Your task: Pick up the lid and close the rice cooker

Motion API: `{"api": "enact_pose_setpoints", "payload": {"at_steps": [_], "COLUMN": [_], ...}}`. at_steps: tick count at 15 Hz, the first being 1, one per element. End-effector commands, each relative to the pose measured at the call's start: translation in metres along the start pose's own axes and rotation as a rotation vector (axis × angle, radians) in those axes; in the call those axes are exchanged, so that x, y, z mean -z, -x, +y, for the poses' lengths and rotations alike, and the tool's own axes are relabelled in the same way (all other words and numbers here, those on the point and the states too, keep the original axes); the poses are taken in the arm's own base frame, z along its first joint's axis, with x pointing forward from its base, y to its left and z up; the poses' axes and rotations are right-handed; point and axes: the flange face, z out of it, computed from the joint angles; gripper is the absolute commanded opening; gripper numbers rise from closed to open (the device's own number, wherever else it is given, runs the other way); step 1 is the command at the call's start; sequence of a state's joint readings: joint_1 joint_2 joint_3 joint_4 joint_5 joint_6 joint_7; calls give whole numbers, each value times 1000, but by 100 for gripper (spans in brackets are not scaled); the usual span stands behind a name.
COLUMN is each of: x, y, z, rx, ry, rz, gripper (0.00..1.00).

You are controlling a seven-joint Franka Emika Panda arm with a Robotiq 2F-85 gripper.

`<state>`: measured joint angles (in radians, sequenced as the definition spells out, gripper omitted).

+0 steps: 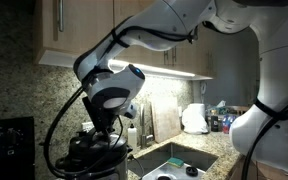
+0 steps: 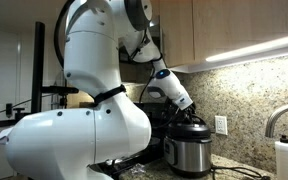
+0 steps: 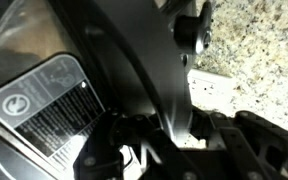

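The rice cooker (image 1: 97, 160) (image 2: 189, 153) stands on the counter, black on top with a shiny steel body. The black lid (image 1: 96, 141) (image 2: 192, 125) lies over its rim, and I cannot tell whether it rests flat. My gripper (image 1: 106, 124) (image 2: 187, 110) comes down on the lid from above. In the wrist view the lid (image 3: 134, 50) fills much of the frame, dark and domed, with a black label (image 3: 49, 100) on it. There the gripper (image 3: 174, 135) is shut at the lid's raised handle strap. The cooker's inner pot is hidden.
A sink (image 1: 174, 160) lies beside the cooker, with a soap bottle (image 1: 132, 133) and a white rounded lump (image 1: 194, 118) behind it. A flat black appliance (image 1: 9, 145) sits on the other side. A faucet (image 2: 279, 120), a wall outlet (image 2: 222, 124) and cabinets overhead bound the space.
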<state>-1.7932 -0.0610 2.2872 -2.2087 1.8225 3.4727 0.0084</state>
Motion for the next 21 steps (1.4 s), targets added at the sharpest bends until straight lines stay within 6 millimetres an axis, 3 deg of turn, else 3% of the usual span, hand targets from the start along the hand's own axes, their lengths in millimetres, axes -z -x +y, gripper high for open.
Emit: {"api": "enact_pose_setpoints", "payload": {"at_steps": [1, 7, 10, 14, 18, 21], "x": [-17, -3, 10, 15, 15, 11], "y": [0, 41, 62, 44, 24, 26], "z": [-1, -13, 5, 34, 36, 37], "rx": [-123, -141, -149, -234, -336, -355], "ry": [-14, -104, -143, -114, -89, -69], "rz": [111, 149, 203, 266, 261, 223], "gripper": [1, 1, 1, 1, 1, 1]}}
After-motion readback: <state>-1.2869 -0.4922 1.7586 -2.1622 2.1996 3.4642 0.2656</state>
